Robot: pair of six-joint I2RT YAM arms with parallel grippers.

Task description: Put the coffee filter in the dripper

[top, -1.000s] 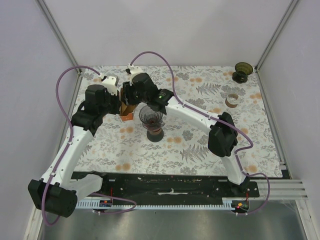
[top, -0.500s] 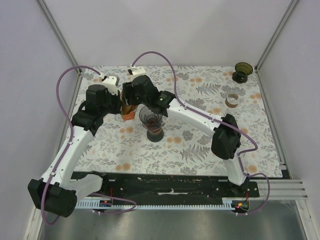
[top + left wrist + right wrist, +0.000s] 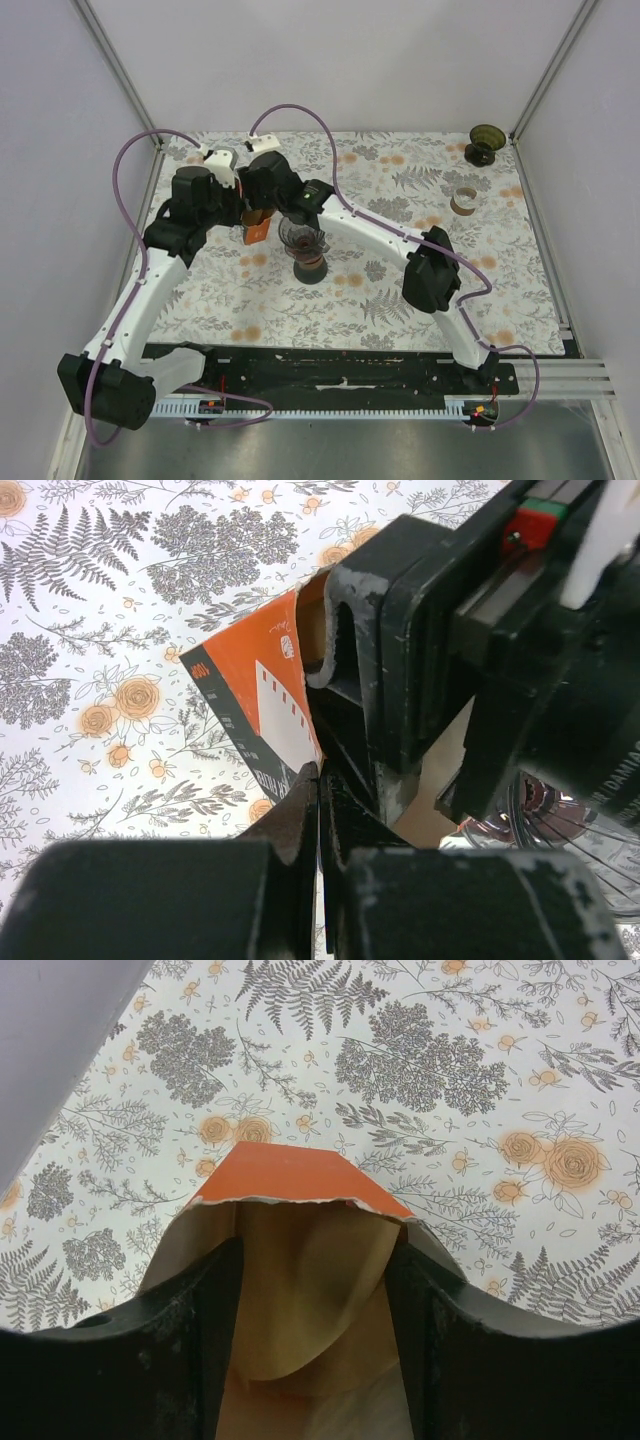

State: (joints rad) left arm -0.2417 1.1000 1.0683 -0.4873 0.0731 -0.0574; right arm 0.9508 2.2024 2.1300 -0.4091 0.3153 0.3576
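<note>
Orange box (image 3: 255, 690) is pinched by its wall in my left gripper (image 3: 318, 780), my right gripper (image 3: 312, 1255) stands spread astride the brown filter (image 3: 290, 1330) inside it, and the dripper (image 3: 303, 232) looks empty, so I judge extraction and placement outstanding.

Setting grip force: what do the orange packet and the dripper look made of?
Orange packet: thin printed cardboard, matte, with a ragged torn edge and bare brown inside. Dripper: likely clear dark-tinted glass or plastic, glossy, ribbed; can't tell which.
</note>
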